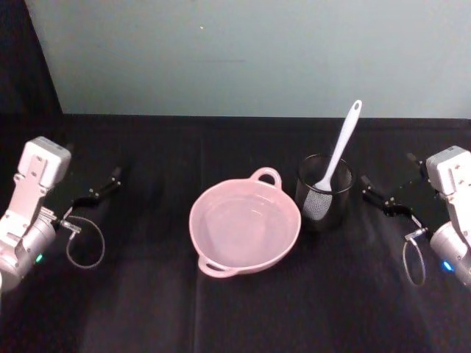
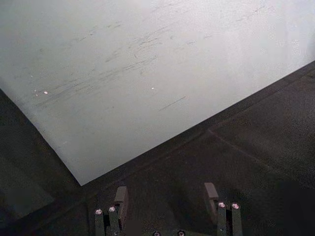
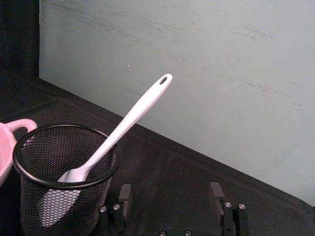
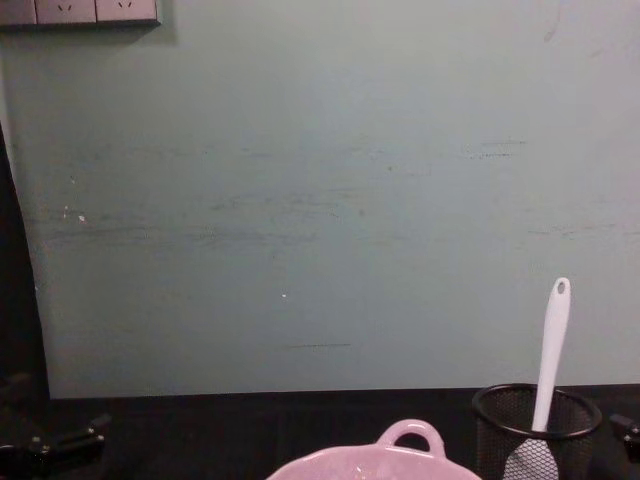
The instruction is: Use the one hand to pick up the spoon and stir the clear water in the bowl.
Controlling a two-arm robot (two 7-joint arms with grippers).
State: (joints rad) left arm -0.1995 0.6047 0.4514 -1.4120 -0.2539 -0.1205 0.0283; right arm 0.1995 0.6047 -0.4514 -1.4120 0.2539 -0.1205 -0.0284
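The white spoon (image 1: 342,143) stands slanted in a black wire-mesh cup (image 1: 342,197), head down and handle leaning up over the rim. To the cup's left sits the pale pink bowl (image 1: 197,220), holding clear water. My right gripper (image 1: 372,193) is held open above the table just right of the cup, apart from it. In the right wrist view its fingers (image 3: 125,194) sit spread before the cup (image 3: 34,196) and spoon (image 3: 138,113). My left gripper (image 1: 110,180) is parked open at the far left, well away from the bowl.
The table is covered in black cloth and a pale green wall rises close behind it. Bare cloth lies in front of the bowl and between the bowl and the left gripper. In the chest view, the spoon (image 4: 551,345) sticks up above the cup (image 4: 500,430).
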